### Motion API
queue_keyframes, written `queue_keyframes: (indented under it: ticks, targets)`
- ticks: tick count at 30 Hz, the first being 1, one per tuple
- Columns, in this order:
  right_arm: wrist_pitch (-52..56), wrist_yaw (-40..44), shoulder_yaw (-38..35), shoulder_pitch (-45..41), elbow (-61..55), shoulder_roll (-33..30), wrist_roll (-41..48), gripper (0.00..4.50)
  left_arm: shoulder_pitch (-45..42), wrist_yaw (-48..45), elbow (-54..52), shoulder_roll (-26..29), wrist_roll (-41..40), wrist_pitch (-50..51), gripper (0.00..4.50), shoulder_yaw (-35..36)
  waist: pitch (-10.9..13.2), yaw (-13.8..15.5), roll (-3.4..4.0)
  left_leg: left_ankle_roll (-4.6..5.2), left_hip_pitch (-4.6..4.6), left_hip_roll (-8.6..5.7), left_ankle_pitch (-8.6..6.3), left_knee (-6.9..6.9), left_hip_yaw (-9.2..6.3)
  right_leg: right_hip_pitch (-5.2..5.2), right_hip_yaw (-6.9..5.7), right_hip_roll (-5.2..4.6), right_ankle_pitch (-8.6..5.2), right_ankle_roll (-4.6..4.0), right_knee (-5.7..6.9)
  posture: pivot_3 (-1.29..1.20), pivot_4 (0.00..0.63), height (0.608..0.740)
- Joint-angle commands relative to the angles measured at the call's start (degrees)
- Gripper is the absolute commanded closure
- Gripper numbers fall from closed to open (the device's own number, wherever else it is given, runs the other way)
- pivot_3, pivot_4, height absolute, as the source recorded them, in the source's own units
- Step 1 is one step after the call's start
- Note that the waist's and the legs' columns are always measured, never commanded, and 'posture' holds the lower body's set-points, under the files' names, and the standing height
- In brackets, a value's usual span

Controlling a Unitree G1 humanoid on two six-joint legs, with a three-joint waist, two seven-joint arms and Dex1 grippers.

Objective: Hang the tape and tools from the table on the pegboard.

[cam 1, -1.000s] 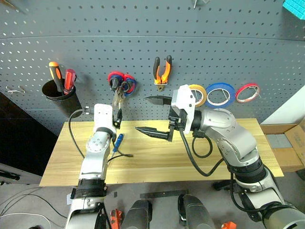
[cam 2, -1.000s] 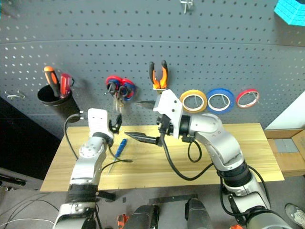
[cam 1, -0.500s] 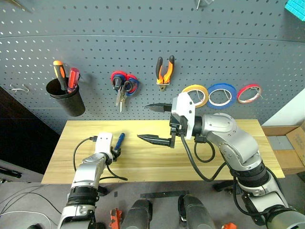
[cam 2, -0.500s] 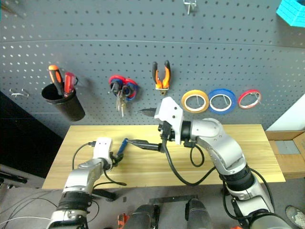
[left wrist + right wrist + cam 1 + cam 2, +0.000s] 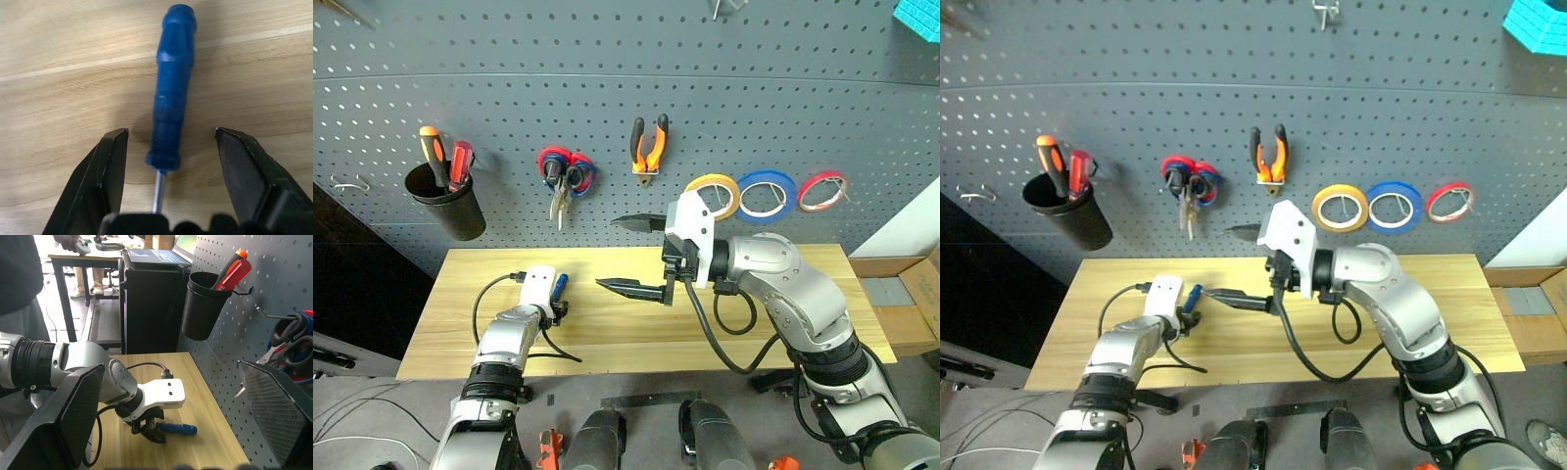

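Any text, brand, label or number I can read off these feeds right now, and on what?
None can be read.
The blue screwdriver handle between the left hand fingers: plain, no marking.
The pegboard, the tape rings and the hung pliers: no lettering shows.
The laptop on the black cabinet: screen too small to read.

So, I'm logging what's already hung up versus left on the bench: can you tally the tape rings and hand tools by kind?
Tape rings: 3, yellow, blue, red, on the pegboard
Scissors: 2, both hung
Pliers: 1, hung
Screwdrivers: 3, two in the black cup, one blue on the table
Total: 9
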Motion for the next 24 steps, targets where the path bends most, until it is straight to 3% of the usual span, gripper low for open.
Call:
queue_keyframes:
  ticks: [1, 7, 13, 16, 19, 23, 24]
  targets:
    - [-0.72, 0.17, 0.19, -0.47, -1.61, 0.50, 0.68, 0.00, 3.66, 1.23, -3.93, 1.74, 2.64, -5.74, 2.47, -1.21, 0.00, -0.16, 0.00, 0.00, 0.00, 0.00, 0.00, 0.00, 0.01, -0.01, 0.01, -0.01, 0.00, 0.00, 0.00, -0.02, 0.207, 0.740]
    - [-0.12, 1.36, -0.80, -2.03, -1.54, 1.03, 2.46, 0.00, 13.77, 3.01, -17.84, 2.82, 4.07, -28.63, 4.49, 0.72, 0.02, -0.32, 0.01, -0.06, -0.10, 0.02, -0.04, -0.02, -0.06, -0.09, 0.03, -0.14, 0.00, -0.01, -0.05, -0.01, 0.209, 0.740]
    - [0.04, 4.17, -0.31, -2.54, -1.82, 0.65, 4.79, 0.00, 23.09, 3.74, -34.77, -1.59, -1.75, -40.99, 4.49, 6.57, 0.02, 0.30, 0.02, 0.02, -0.12, 0.00, -0.09, -0.03, -0.04, -0.04, 0.02, -0.28, -0.01, -0.02, -0.14, 0.02, 0.205, 0.740]
    - [-0.44, 5.62, 0.19, -2.76, -1.20, 0.36, 5.03, 0.00, 24.73, 5.93, -40.58, -2.78, -1.15, -39.72, 4.49, 8.20, 0.02, 0.55, 0.02, 0.03, -0.13, 0.00, -0.09, -0.03, -0.04, -0.03, 0.00, -0.28, -0.02, -0.02, -0.14, 0.04, 0.199, 0.740]
    - [-1.16, 6.48, 0.50, -3.33, -0.11, 0.80, 4.97, 0.00, 25.42, 7.19, -39.79, -1.98, 1.40, -32.53, 4.49, 8.14, 0.01, 0.79, 0.03, 0.04, -0.09, -0.02, -0.09, -0.02, -0.04, 0.03, -0.07, -0.24, -0.03, 0.00, -0.13, 0.06, 0.197, 0.740]
    - [-1.67, 6.89, 1.19, -3.94, 0.83, 1.58, 4.59, 0.00, 21.14, 5.27, -37.05, -1.47, -1.19, -17.24, 4.49, 7.40, 0.02, 0.76, 0.02, 0.05, -0.05, -0.03, -0.09, -0.01, -0.04, 0.04, -0.15, 0.12, -0.05, 0.03, -0.08, 0.06, 0.199, 0.740]
    - [-1.75, 6.95, 1.22, -3.97, 0.96, 1.61, 4.54, 0.00, 19.78, 4.64, -35.84, -1.30, -1.28, -17.35, 4.49, 7.02, 0.02, 0.76, 0.02, 0.05, -0.06, -0.03, -0.09, -0.01, -0.05, 0.03, -0.15, 0.14, -0.05, 0.03, -0.07, 0.06, 0.201, 0.740]
